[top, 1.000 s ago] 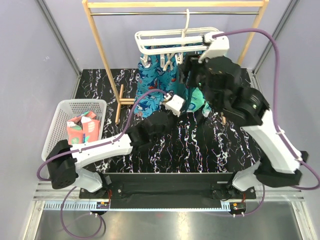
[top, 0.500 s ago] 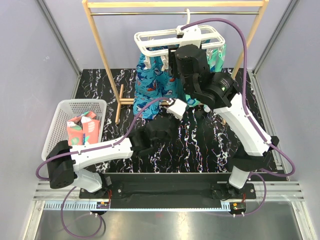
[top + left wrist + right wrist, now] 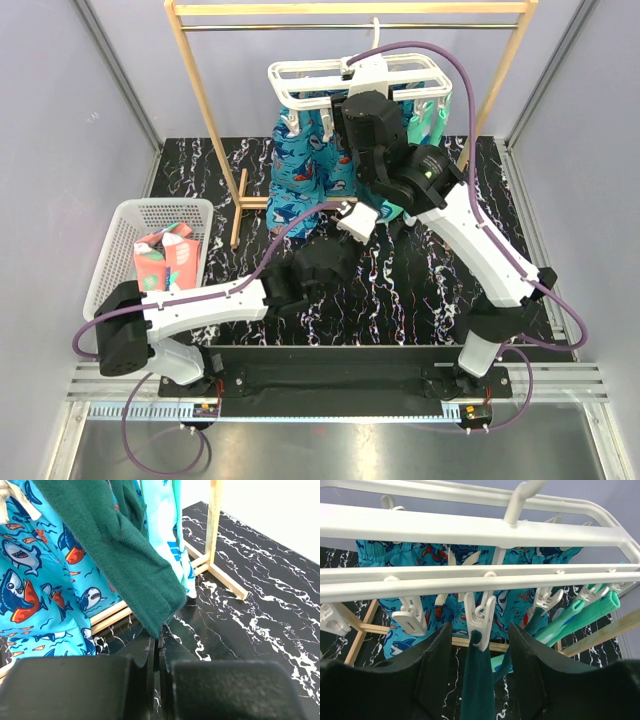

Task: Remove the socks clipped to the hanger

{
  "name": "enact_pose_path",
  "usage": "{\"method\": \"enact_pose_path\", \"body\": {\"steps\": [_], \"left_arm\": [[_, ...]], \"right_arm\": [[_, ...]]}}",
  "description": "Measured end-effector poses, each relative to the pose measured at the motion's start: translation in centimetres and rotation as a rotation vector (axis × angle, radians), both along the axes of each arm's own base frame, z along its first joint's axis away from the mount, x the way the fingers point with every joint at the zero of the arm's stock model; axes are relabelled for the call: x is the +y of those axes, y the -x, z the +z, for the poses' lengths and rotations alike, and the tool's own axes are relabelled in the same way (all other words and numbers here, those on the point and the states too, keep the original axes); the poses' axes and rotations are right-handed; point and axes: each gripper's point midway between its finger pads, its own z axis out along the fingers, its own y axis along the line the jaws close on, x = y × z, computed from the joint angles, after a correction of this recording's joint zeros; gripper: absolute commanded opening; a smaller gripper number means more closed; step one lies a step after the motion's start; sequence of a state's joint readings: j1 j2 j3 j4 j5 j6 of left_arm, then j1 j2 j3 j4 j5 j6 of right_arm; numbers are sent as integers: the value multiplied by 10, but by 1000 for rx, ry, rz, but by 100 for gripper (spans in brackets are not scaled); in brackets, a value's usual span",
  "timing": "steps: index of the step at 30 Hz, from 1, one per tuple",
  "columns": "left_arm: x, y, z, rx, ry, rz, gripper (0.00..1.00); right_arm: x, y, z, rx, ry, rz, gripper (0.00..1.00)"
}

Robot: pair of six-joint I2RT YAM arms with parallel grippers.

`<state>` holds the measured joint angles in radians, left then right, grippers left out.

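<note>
We are looking at the hanger [image 3: 470, 530] hooked on the wooden rail stand [image 3: 350, 8], with socks clipped under it. The right fingers [image 3: 437, 665] are standing apart just below the hanger's near rail. One is on each side of the peg [image 3: 482, 612] that is gripping the dark teal sock [image 3: 120, 555], and they are holding nothing. Lower beneath the hanger, the left fingers [image 3: 135, 680] are pressing fully together on that sock's bottom tip. Blue shark-print socks [image 3: 30, 580] are hanging under the hanger's left half, and a mint-green sock [image 3: 590, 612] under its right end. Well left of the hanger and nearer the arms' bases, coral-pink socks [image 3: 160, 258] are lying in the white basket [image 3: 105, 260].
</note>
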<state>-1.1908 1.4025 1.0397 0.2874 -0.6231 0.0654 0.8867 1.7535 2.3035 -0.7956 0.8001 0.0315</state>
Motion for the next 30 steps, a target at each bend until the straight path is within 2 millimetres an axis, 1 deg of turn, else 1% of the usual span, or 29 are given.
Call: {"method": "enact_pose_path", "body": {"steps": [4,14,17,24,30], "left_arm": [[-2,2,-1,-5,-9,-6,0],[-4,4,0,-15,-12,-6,0],[-4,5,1,-19,-10,-8,0],[-5,6,2,-25,-18,-9,0],[-6,7,2,-29,-23,-12,0]], "right_arm": [[3,-5,-4,-9,29,3,55],[1,-12,5,-48,32,-8,55],[1,-15,4,-52,48,-24,55],[2,-22,-8,-40,88,-45,55],[-1,-27,-9,-46,90,-58,54]]}}
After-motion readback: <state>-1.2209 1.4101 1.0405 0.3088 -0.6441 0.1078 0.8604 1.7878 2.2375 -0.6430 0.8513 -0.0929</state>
